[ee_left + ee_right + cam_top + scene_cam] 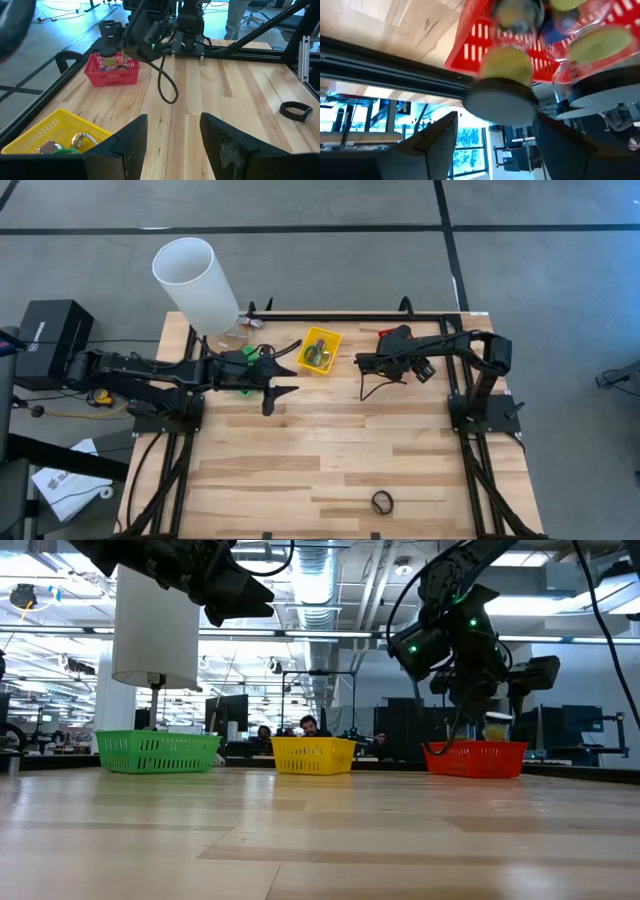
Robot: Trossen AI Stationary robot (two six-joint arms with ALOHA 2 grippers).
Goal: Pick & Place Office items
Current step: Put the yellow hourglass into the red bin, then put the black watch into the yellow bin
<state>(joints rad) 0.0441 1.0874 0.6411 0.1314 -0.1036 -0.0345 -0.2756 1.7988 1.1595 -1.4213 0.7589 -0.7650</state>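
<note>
A wooden table (330, 460) holds three small plastic baskets along its far edge: a green basket (158, 751), a yellow basket (320, 350) and a red basket (113, 70).

The right gripper (495, 132) hangs just above the red basket, its fingers spread apart. Between and beyond them, a jar (502, 85) with yellowish contents and a dark flat lid stands in the basket. It is not gripped yet. To finish this step well, the arm should bring its open fingers around the jar and close on it, without snagging the basket wall.

The left gripper (172, 137) hovers near the yellow basket, fingers parted and empty, pointing across the table.

One black ring (382, 502) lies alone near the front edge of the table, well apart from both arms, not yet sorted.

Hard to make out: whether the jar rests on the other items or on the basket's floor, since the close view is blurred. The red basket's contents are a jumble. The yellow basket shows only part of some rings. A big white cylinder (196, 283) overhangs the green basket's corner.
</note>
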